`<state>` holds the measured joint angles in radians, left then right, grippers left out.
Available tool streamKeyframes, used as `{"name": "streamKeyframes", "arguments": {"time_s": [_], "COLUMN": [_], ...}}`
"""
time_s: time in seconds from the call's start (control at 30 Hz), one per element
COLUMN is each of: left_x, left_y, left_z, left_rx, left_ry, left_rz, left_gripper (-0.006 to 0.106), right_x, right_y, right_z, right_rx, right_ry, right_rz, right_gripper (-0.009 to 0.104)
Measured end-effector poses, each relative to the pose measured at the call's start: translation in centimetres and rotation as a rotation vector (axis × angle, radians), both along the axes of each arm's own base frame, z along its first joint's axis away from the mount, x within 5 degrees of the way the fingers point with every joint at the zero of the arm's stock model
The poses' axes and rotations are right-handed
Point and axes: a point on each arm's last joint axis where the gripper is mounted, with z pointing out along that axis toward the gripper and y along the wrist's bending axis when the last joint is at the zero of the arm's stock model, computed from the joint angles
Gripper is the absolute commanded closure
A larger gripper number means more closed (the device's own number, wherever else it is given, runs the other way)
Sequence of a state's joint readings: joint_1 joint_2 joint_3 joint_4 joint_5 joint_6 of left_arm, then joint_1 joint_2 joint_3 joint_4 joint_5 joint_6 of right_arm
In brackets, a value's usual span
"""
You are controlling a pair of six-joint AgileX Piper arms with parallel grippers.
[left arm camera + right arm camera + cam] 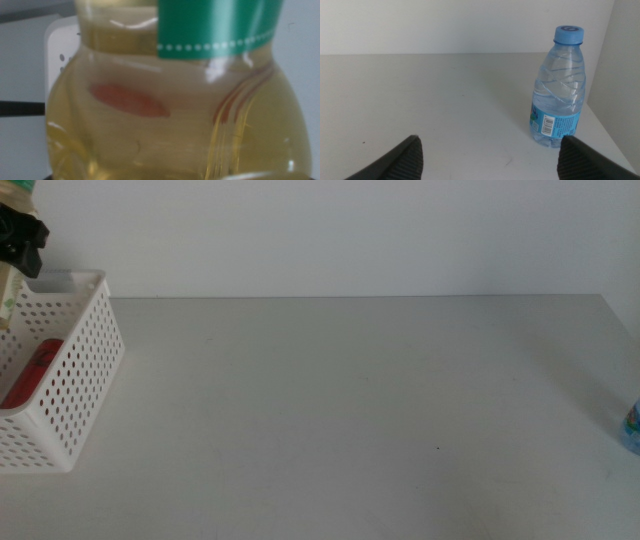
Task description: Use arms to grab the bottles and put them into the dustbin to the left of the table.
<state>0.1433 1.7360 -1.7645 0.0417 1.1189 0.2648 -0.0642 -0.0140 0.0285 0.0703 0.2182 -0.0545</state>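
Plain grey counter (350, 410), white wall behind. Nearest: right gripper (490, 155) spread wide, nothing held, facing water bottle (560, 90) upright at counter's right edge. Farther left: left gripper (20, 235) clenched on tea bottle (175, 100) over dustbin (75, 370), prob. for drop. Cola can (30, 372) lay inside; only middle view showed it clearly.

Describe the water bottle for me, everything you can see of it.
The water bottle is small, clear plastic with a blue cap, ribbed shoulders and a blue label bearing a barcode. It stands upright and capped on the table, at its right edge in the middle view. Nothing grips it; the right gripper is open, short of it.
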Motion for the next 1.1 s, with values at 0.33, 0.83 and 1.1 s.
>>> {"name": "streamKeyframes", "arguments": {"time_s": [0.33,0.83,1.1], "left_x": [3.4,4.2,4.1], "left_y": [2.7,2.8,2.9], "left_z": [-6.7,-10.9,-11.0], "left_rx": [-0.136,-0.166,-0.152], "left_ry": [0.163,0.332,0.346], "left_rz": [0.022,0.0,-0.002], "left_gripper": [0.102,0.054,0.007], "right_x": [0.0,0.0,0.0], "right_y": [0.0,0.0,0.0], "right_z": [0.0,0.0,0.0], "right_rx": [0.0,0.0,0.0], "right_ry": [0.0,0.0,0.0], "right_rz": [0.0,0.0,0.0], "right_gripper": [0.025,0.025,0.025]}}
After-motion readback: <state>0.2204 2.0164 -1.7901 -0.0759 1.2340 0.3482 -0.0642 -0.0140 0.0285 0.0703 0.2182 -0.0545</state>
